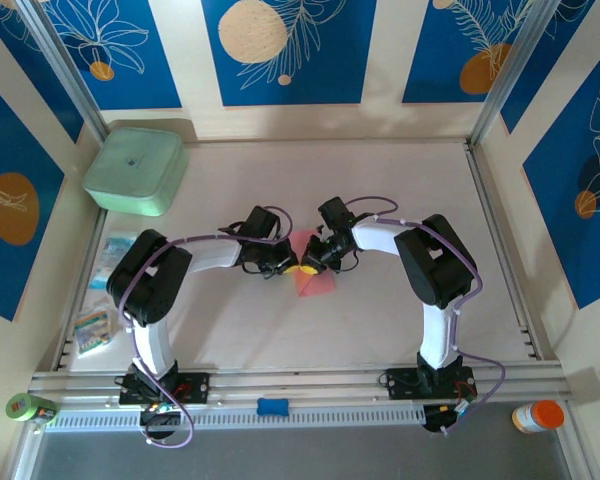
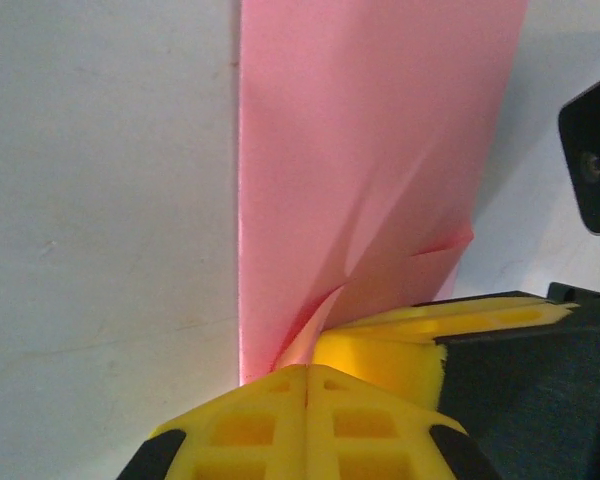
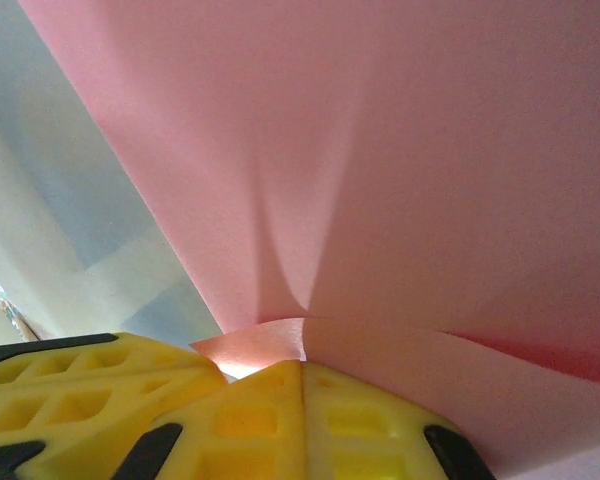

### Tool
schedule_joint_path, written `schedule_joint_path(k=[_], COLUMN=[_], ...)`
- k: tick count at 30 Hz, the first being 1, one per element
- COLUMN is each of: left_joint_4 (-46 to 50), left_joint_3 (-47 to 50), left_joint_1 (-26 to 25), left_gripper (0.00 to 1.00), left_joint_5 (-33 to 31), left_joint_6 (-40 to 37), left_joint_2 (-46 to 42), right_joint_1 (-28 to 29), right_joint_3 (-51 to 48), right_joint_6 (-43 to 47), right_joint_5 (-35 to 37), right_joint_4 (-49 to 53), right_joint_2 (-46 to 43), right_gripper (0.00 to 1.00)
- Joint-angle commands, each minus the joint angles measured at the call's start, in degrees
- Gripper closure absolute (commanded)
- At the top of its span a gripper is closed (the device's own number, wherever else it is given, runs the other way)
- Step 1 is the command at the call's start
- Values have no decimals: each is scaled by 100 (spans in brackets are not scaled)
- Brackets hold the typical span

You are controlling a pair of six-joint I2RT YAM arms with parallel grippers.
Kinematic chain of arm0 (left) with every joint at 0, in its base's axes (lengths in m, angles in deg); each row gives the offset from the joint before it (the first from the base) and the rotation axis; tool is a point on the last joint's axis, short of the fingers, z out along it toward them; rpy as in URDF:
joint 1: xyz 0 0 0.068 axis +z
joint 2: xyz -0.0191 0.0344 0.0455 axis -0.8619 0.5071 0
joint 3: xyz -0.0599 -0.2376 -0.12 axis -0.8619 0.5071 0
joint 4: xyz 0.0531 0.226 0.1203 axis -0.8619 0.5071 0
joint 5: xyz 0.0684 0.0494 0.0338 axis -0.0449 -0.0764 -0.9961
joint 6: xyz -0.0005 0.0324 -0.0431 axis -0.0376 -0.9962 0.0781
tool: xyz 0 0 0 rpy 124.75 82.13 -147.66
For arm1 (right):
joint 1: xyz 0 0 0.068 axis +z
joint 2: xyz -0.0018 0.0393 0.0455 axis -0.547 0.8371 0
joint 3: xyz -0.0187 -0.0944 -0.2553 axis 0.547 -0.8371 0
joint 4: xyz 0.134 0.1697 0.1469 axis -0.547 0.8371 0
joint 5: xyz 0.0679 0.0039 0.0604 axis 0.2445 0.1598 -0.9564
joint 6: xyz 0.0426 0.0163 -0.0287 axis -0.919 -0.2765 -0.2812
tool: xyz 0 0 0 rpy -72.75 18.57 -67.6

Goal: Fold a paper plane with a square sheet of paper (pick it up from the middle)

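The square sheet of paper (image 1: 313, 270) is pink and lies mid-table between the two arms. In the left wrist view the sheet (image 2: 370, 150) is pinched up in a creased fold. My left gripper (image 2: 307, 378) is shut on that lifted fold, and it shows in the top view too (image 1: 289, 268). My right gripper (image 3: 302, 366) is shut on the same fold of the sheet (image 3: 400, 150), right beside the left fingers (image 3: 80, 390). From above the right gripper (image 1: 317, 262) nearly touches the left one. A paper plane is out of view.
A mint-green box (image 1: 137, 170) stands at the back left. Clear printed packets (image 1: 108, 256) lie along the left edge. At the near rail sit a green roll (image 1: 30, 407), a blue piece (image 1: 272, 406) and an orange-capped bottle (image 1: 538, 415). Metal frame posts flank the table.
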Motion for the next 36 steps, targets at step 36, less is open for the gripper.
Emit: schedule_joint_path(k=[36], left_joint_4=[1157], left_joint_3=[-498], left_joint_1=[-69], left_gripper=[100], left_joint_5=[-542], left_joint_6=[-789], left_joint_2=[497], right_joint_1=[-272], right_joint_3=[-706], right_joint_6=[844], right_joint_5=[-375], right_joint_4=[-674], right_joint_2=[-518], right_gripper=[100])
